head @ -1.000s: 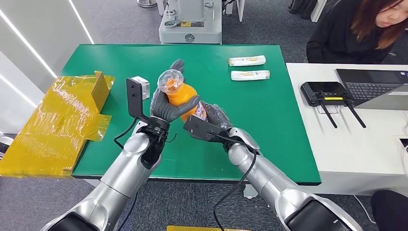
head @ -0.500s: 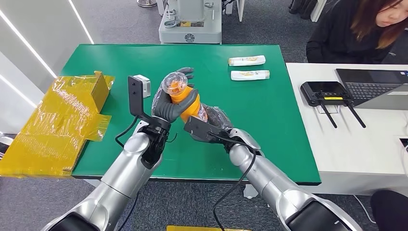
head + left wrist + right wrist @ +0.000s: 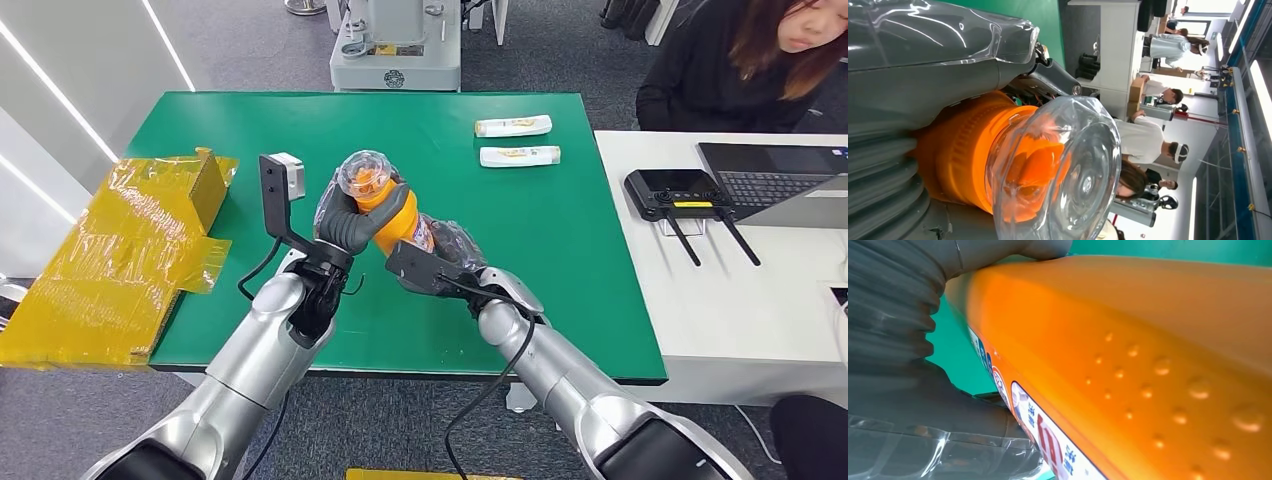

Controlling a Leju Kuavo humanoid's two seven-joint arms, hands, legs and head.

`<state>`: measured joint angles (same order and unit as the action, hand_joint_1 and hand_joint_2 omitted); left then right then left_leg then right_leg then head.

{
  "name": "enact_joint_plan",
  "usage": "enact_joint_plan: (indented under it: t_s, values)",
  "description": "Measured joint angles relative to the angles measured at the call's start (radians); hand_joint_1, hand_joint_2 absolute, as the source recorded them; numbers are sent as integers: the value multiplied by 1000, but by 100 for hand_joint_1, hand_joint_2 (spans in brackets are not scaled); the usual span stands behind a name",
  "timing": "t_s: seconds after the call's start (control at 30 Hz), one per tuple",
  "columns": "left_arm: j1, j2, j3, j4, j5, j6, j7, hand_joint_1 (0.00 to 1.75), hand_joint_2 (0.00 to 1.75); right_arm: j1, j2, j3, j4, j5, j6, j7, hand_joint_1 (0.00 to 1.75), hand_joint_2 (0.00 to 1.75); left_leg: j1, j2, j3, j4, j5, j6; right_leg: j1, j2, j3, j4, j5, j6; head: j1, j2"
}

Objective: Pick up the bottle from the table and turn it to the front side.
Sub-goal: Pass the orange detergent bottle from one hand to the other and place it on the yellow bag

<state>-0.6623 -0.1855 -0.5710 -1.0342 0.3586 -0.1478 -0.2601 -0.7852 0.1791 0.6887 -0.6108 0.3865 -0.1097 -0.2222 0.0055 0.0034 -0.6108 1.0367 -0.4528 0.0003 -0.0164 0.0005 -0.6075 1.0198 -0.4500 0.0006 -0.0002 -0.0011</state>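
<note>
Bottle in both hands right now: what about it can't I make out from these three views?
- Label: in the head view the bottle shows a sliver of label between the left hand and right hand; its facing is unclear.
- Label text: cut off by the edge in the right wrist view, blurred.
- Bottle base: head view, hidden by the right hand.
- Body: left wrist view, hidden behind the left hand's fingers.
</note>
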Motion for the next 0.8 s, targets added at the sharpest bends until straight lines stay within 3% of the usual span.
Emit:
enact_joint_plan:
  t_s: [0.23,0.37,0.5,0.63,0.8]
  values:
    - [-8,1,-1,0,15,-1,10,175,175,7,-8,-25,-22,-17,-2,-10,171,175,0,0,0,0,0,0,0,0,0,0,0,0,0,0]
    - [-8,1,-6,-6,8,0,10,175,175,19,-19,-42,-47,-27,4,-12,38,175,0,0,0,0,0,0,0,0,0,0,0,0,0,0]
    - [-9,2,-14,-19,-5,3,9,175,175,25,-27,-58,-63,-43,8,-16,38,175,0,0,0,0,0,0,0,0,0,0,0,0,0,0]
    - [-11,2,-16,-25,-8,4,7,175,175,25,-30,-69,-70,-48,9,-18,0,175,0,0,0,0,0,0,0,0,0,0,0,0,0,0]
    - [-12,2,-17,-34,-30,23,-8,175,175,25,-31,-87,-75,-75,11,-20,0,175,0,0,0,0,0,0,0,0,0,0,0,0,0,0]
